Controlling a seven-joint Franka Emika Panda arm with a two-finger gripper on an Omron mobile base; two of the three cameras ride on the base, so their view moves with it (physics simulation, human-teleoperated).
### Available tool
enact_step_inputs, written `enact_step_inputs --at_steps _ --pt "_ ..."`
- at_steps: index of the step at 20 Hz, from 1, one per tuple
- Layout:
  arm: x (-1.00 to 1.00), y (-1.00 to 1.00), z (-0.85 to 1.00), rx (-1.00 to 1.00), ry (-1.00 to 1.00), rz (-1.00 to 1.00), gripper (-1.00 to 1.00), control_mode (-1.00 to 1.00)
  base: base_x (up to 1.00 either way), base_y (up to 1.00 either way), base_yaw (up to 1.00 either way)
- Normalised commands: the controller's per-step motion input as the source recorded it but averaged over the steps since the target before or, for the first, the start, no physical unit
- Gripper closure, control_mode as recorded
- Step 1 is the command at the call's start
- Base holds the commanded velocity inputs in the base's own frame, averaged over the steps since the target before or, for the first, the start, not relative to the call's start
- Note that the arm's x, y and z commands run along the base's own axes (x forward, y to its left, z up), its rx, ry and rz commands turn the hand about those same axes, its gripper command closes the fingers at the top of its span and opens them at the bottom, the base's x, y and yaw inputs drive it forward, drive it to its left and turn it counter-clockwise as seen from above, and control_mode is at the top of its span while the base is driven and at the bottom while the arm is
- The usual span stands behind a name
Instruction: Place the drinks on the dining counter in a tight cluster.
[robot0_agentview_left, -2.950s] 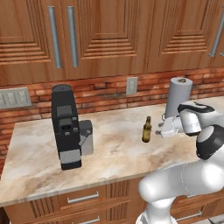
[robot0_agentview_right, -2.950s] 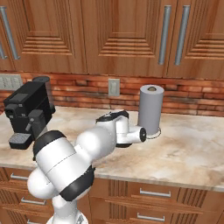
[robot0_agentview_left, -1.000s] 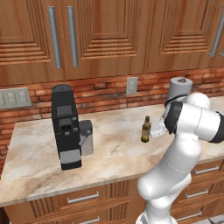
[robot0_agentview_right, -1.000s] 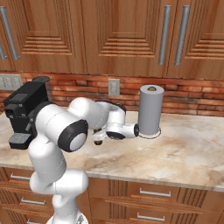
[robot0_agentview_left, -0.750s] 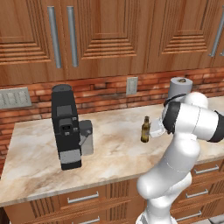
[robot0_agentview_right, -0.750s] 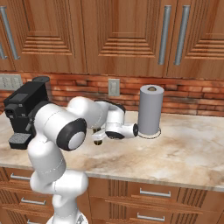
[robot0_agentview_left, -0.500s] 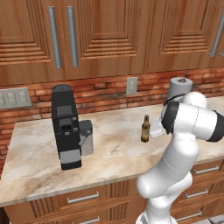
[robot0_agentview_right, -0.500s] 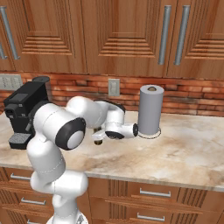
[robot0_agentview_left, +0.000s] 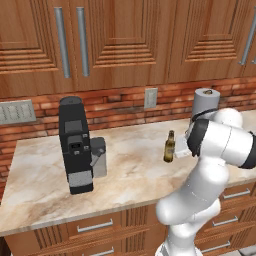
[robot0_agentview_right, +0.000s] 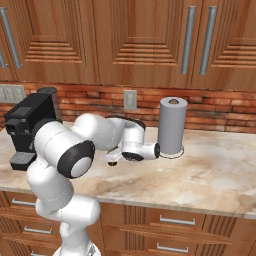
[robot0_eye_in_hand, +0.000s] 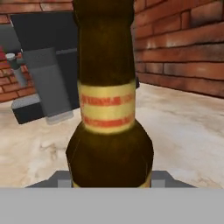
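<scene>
**Brown bottle gripped on the narrow marble counter**

Going from left to right in the left base view, we saw the marble counter (robot0_agentview_left: 130, 175) begin at its left edge beneath a grey switch plate (robot0_agentview_left: 16, 111) on the brick wall. A black coffee machine (robot0_agentview_left: 75, 144) stood in the left half of the counter, set back from the front edge, with bare marble in front of it and open room toward the left edge. Between the machine and the slim brown bottle (robot0_agentview_left: 169, 147) lay a broad stretch of bare surface, running from the back wall to the front edge.

The bottle stood upright in the right half of the counter, about midway between the back wall and the front edge. The gripper (robot0_agentview_left: 179, 149) met it from the right, just below the shoulder. In the hand view the bottle (robot0_eye_in_hand: 108, 109) sat right up against the camera, between the finger tips, and we took the jaws as closed on it. Its neck carried a yellow band with red print, too blurred for us to read.

Further right, a paper towel roll (robot0_agentview_left: 205, 104) stood upright near the back wall, just behind the arm. In the right base view, bare marble stretched on from the roll (robot0_agentview_right: 172, 125) toward the counter's right end.
</scene>
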Motion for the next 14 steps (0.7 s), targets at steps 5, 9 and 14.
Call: enact_step_inputs --at_steps 5,9,14 --pt "-0.98 0.0 0.85 0.0 -0.17 -0.03 1.0 -1.0 0.0 0.0 0.0" --pt "-0.84 0.0 1.0 -0.07 -0.03 -0.01 1.0 -1.0 0.0 0.0 0.0" --pt "-0.39 -0.16 0.79 -0.27 0.29 0.0 1.0 -1.0 0.0 0.0 0.0"
